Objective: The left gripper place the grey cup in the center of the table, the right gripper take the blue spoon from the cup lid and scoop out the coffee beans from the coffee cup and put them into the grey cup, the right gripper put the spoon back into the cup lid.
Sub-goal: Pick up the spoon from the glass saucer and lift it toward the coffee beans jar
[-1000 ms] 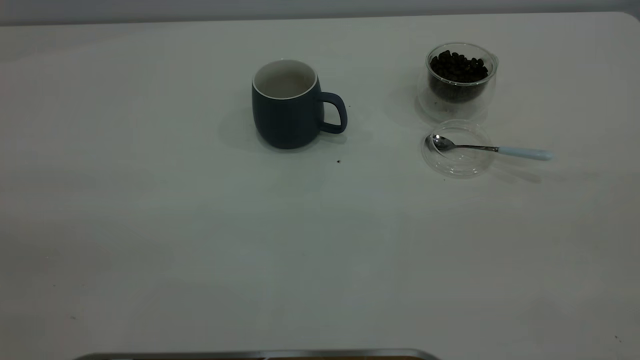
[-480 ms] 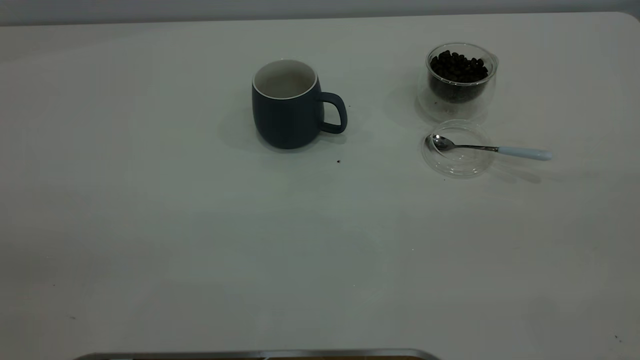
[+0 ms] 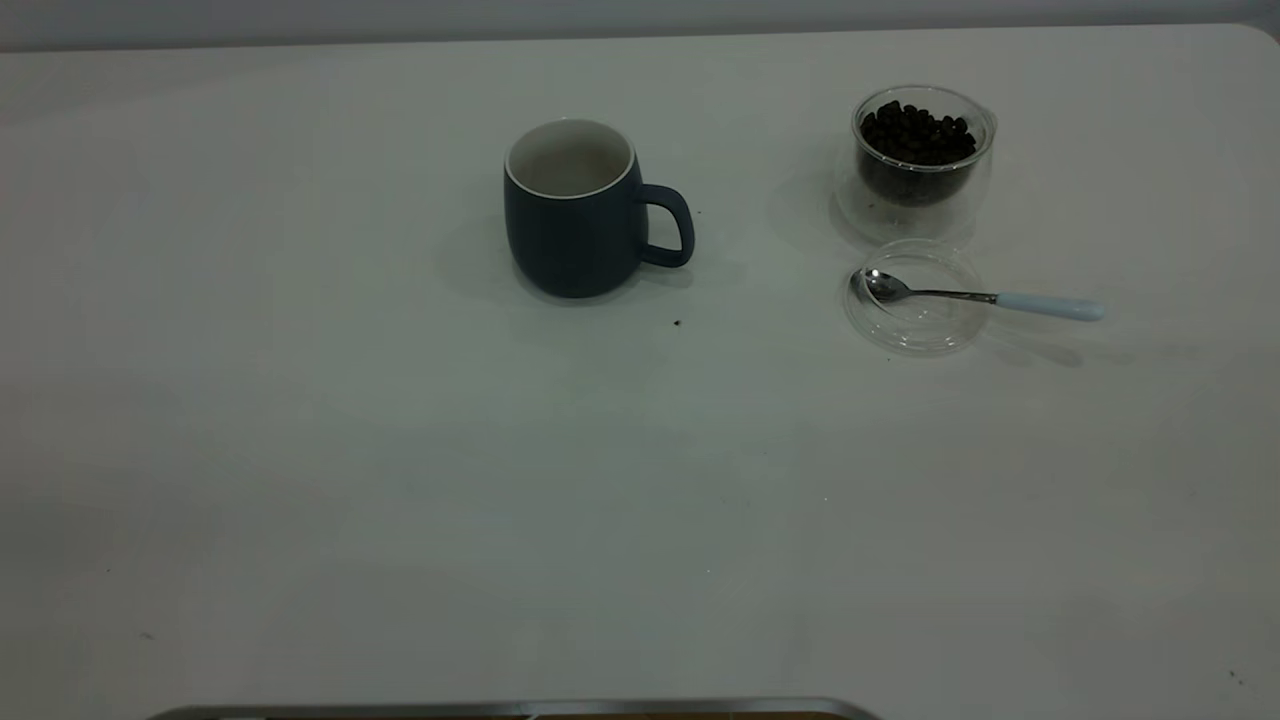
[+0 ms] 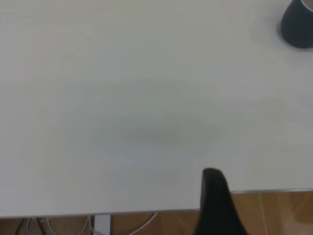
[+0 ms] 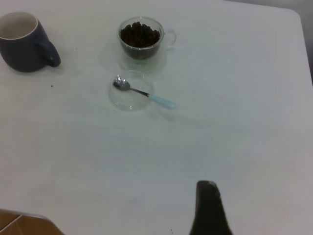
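Observation:
The grey cup [image 3: 575, 215] stands upright at the table's middle back with its handle to the right; no beans show inside it. It also shows in the right wrist view [image 5: 24, 44] and the left wrist view [image 4: 299, 24]. The coffee cup [image 3: 920, 170] holds the coffee beans [image 3: 917, 132] at the back right. In front of it lies the cup lid [image 3: 915, 320]. The blue spoon [image 3: 985, 298] rests with its bowl in the lid and its handle sticking out to the right. Neither arm is in the exterior view. My left gripper [image 4: 215, 196] hangs over the table's near edge, far from the mug. My right gripper [image 5: 208, 205] is above bare table, well short of the spoon [image 5: 146, 94].
The white table [image 3: 400, 480] stretches wide in front of the objects. A tiny dark speck [image 3: 677, 323] lies in front of the mug. A metal strip [image 3: 520, 708] runs along the near edge. Brown floor [image 4: 274, 210] shows past the table edge.

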`<control>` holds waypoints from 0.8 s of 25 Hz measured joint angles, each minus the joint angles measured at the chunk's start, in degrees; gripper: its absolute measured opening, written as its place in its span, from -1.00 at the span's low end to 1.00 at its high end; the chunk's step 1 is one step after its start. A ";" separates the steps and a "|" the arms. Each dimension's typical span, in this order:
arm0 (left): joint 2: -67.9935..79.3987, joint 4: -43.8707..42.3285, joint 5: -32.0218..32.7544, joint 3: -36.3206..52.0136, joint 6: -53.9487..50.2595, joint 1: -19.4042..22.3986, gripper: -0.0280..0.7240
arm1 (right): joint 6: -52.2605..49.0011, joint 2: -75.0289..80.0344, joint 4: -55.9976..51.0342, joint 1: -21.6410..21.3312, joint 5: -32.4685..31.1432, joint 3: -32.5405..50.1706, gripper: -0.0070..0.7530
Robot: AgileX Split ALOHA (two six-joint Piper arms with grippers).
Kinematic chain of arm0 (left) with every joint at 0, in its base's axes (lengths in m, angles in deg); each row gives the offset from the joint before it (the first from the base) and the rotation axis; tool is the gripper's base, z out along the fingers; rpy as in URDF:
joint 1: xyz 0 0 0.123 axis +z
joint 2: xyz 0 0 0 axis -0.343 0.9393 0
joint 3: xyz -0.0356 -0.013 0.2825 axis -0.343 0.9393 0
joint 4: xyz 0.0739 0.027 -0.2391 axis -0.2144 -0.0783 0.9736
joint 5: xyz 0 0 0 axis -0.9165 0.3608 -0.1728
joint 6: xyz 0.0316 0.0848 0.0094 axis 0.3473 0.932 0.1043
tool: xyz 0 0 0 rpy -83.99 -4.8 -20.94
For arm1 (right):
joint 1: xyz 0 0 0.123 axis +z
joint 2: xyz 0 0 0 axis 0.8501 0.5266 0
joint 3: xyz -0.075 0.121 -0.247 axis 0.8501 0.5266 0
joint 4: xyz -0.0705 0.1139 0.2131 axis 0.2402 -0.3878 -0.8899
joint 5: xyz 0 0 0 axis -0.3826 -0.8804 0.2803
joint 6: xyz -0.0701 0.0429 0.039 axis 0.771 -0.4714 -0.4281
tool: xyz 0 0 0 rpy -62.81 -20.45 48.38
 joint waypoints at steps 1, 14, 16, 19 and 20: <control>0.00 0.00 0.00 0.00 0.20 0.00 0.52 | 0.00 0.00 0.00 0.00 0.00 0.00 0.49; 0.00 0.00 0.00 0.00 0.45 0.00 0.52 | 0.00 0.00 0.00 0.00 0.00 0.00 0.49; 0.00 0.00 0.00 0.00 0.45 0.00 0.52 | 0.00 0.00 -0.08 0.00 0.00 0.00 0.49; 0.00 0.00 0.00 0.00 0.45 0.00 0.52 | -0.22 0.00 -0.57 0.00 0.00 0.00 0.49; 0.00 0.00 0.00 0.00 0.45 0.00 0.52 | -0.60 0.00 -0.96 0.00 0.00 0.00 0.49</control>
